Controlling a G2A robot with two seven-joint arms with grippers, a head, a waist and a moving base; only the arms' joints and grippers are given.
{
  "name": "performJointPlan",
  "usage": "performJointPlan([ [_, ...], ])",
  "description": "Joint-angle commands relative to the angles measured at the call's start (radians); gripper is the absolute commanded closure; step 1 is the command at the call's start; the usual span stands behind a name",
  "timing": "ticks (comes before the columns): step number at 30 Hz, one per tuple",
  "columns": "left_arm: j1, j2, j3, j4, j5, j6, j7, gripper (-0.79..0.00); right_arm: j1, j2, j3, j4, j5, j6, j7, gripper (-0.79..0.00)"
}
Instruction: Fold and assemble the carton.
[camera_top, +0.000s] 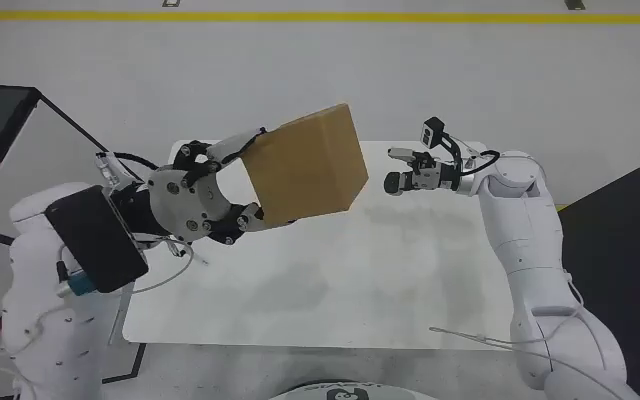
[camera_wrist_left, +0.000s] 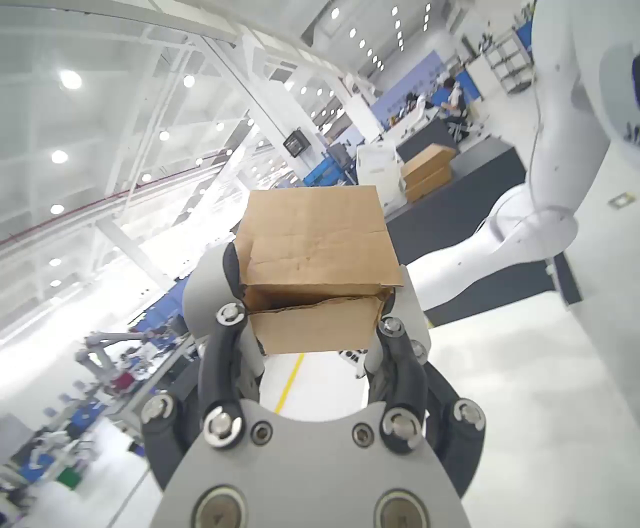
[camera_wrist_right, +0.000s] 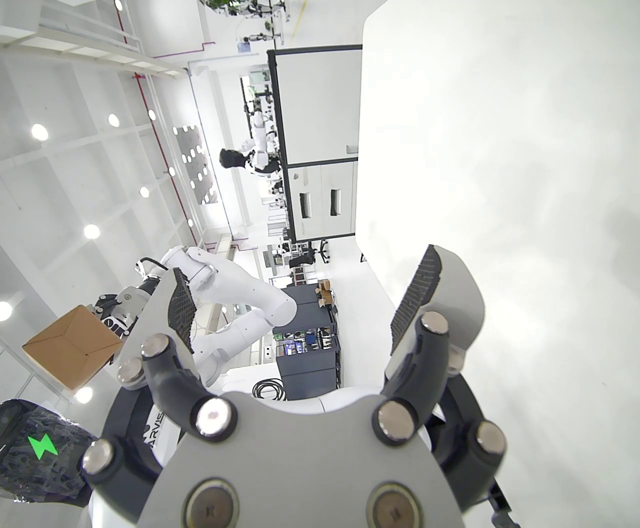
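table (camera_top: 330, 290): white top, bare surface nearest the robot; the far left part is hidden under the carton in the top view
left gripper (camera_top: 252, 175): over the table's far left part, fingers spread wide and clamped on the carton, one on each opposite side wall
carton (camera_top: 305, 165): brown cardboard, squared up into a box, held in the air off the table and tilted; the closed face points toward the right arm
carton end flaps (camera_wrist_left: 312, 300): seen from the left wrist view, two flaps are folded in over the end nearest the gripper; they do not meet, a dark slit stays between them, and the lower flap's edge is ragged
right gripper (camera_top: 397, 168): at the table's far right, lower than the carton, fingers apart and holding nothing; just beside the carton's right edge but not touching, with a strip of bare table between them
black frame (camera_top: 40, 110): thin dark bars, off the table's left side, well apart from the carton
yellow line (camera_top: 320, 17): on the floor beyond the table's far edge
stacked boxes (camera_wrist_left: 427, 170): brown, on a dark bench far behind the carton in the left wrist view
drawer cabinet (camera_wrist_right: 320, 200): white, past the table edge in the right wrist view
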Motion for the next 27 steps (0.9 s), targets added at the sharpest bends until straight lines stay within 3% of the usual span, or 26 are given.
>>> performJointPlan([
  [1, 0.013, -0.001, 0.006, 0.024, 0.071, 0.021, 0.088, 0.000, 0.000, 0.000, 0.000, 0.000, 0.000, 0.000, 0.000, -0.785],
  [2, 0.024, -0.003, 0.012, 0.041, 0.040, 0.035, 0.140, 0.000, 0.000, 0.000, 0.000, 0.000, 0.000, 0.000, 0.000, -0.785],
  [10, 0.024, -0.003, 0.011, 0.037, 0.048, 0.038, 0.134, 0.000, 0.000, 0.000, 0.000, 0.000, 0.000, 0.000, 0.000, -0.785],
  [14, -0.002, 0.008, -0.002, -0.029, 0.334, 0.065, 0.123, 0.000, 0.000, 0.000, 0.000, 0.000, 0.000, 0.000, 0.000, -0.785],
  [18, -0.013, 0.024, 0.018, -0.045, 0.642, 0.157, 0.279, 0.000, 0.000, 0.000, 0.000, 0.000, 0.000, 0.000, 0.000, -0.785],
  [22, -0.009, 0.042, 0.030, -0.030, 0.923, 0.306, 0.434, 0.000, 0.000, 0.000, 0.000, 0.000, 0.000, 0.000, 0.000, -0.785],
  [27, 0.017, 0.053, 0.039, 0.005, 1.036, 0.469, 0.559, 0.000, 0.000, 0.000, 0.000, 0.000, 0.000, 0.000, 0.000, -0.785],
])
